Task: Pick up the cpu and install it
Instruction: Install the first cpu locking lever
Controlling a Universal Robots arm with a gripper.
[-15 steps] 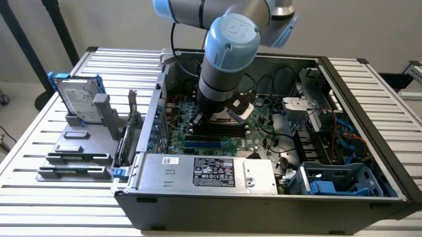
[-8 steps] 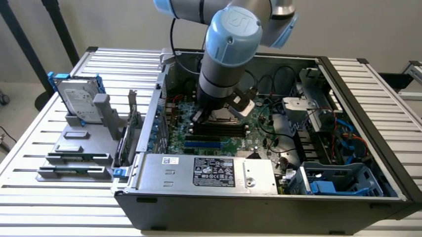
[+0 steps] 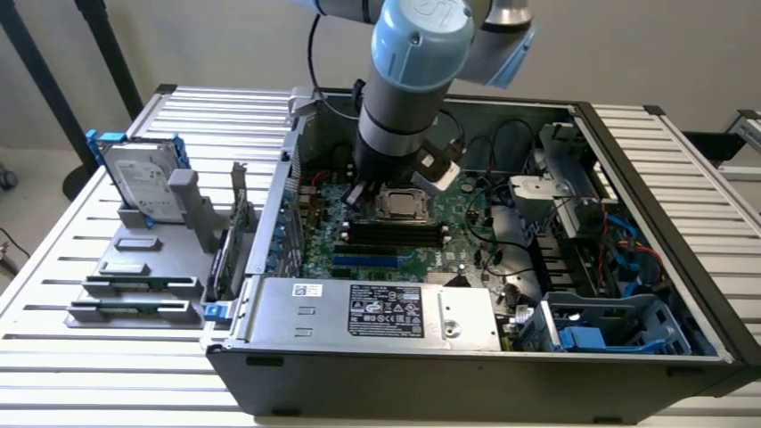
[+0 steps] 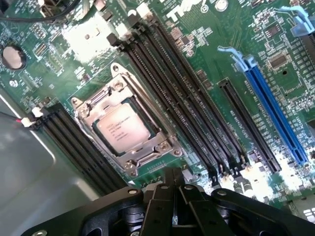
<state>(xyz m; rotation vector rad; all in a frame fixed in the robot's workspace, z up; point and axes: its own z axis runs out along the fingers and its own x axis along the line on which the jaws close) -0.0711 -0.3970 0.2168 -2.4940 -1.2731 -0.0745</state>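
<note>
The cpu (image 4: 123, 129), a small square chip with a silver-grey top, lies flat inside the metal socket frame (image 4: 162, 145) on the green motherboard (image 4: 211, 49). In the exterior view the cpu (image 3: 405, 204) sits in the middle of the open computer case. My gripper (image 4: 173, 173) hovers a little above the board, just beside the socket, its black fingers pressed together with nothing between them. Seen from outside, the gripper (image 3: 364, 194) hangs at the socket's edge towards the exterior view's left, below the grey and blue arm.
Black memory slots (image 4: 187, 98) and a blue slot (image 4: 275, 118) run beside the socket. A silver power supply (image 3: 369, 310) fills the case's near side. Outside the case, a hard drive in a blue bracket (image 3: 141, 183) and a grey fixture (image 3: 134, 299) stand at the exterior view's left.
</note>
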